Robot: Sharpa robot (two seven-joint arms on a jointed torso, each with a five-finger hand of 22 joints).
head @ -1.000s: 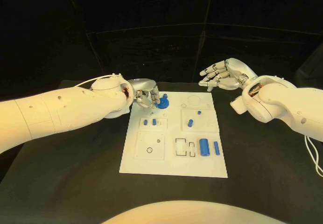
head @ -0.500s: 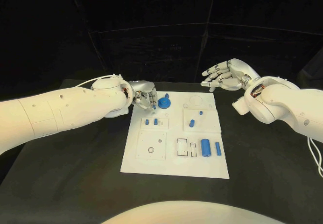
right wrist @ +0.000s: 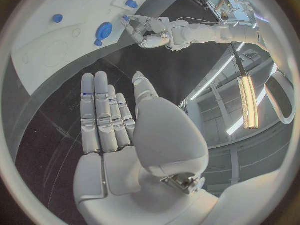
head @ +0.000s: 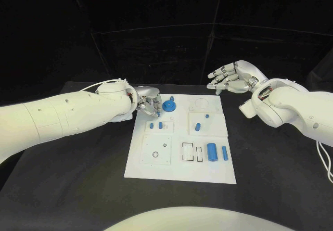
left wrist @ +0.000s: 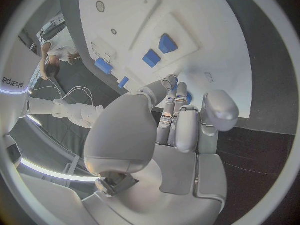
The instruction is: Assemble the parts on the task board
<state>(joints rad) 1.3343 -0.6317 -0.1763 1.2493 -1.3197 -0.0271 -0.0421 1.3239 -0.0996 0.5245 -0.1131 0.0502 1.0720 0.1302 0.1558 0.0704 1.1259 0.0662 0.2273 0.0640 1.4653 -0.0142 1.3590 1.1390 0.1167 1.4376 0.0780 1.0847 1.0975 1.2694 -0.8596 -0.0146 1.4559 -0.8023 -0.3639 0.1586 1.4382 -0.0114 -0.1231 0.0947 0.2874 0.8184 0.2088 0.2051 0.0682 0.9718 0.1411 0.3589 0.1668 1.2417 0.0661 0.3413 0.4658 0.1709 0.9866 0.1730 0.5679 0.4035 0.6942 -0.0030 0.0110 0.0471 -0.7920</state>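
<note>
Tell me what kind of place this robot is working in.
Probably a robotics lab or test cell. A black table with dark curtains behind holds a white task board with small blue parts, and the right wrist view shows ceiling strip lights and shelving.

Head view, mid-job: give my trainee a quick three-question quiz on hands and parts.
1. True or false: the right hand holds a blue part.
2. Which hand is at the round blue part at the task board's far edge? A) left B) right
3. Fill in: beside the empty rectangular slots, the large blue cylinder lies on its ____.

Key: 1 false, its fingers are spread above the table, nothing in them. 2 A, the left hand. 3 side.
</note>
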